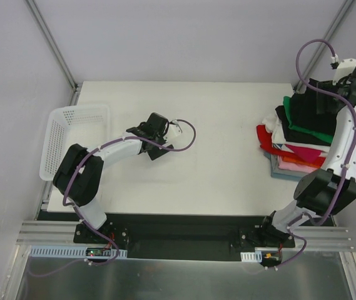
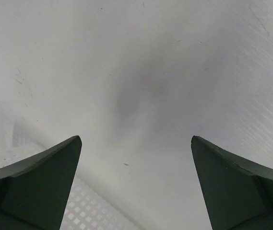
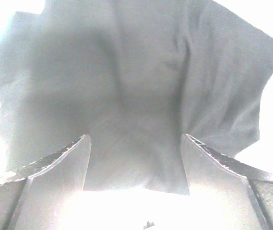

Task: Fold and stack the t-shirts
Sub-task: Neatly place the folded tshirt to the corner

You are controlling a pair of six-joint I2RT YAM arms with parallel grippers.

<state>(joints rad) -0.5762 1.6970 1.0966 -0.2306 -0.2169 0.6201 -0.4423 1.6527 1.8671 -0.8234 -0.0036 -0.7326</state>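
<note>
White table (image 1: 215, 181) fills the work cell, grey walls on three sides, my two arm bases at 6 o'clock. Nearest, my left gripper (image 2: 135, 139) hangs over bare table left of centre; its fingers stand wide apart with nothing between them. At 9 o'clock lies the white mesh basket (image 1: 55, 134); no shirt shows in it. At 3 o'clock the t-shirts (image 1: 296, 140) sit in one stack at the table edge: grey-blue lowest, then orange, pink, red, white and green layers. Topmost is the black t-shirt (image 1: 315, 109), its edges rumpled and overhanging. Farthest, at 2 o'clock, my right gripper (image 3: 135, 136) sits over that black cloth, fingers spread, not pinching it as far as the wrist view shows. Assessment: folding and stacking nearly complete; remaining work is squaring the top layer.
</note>
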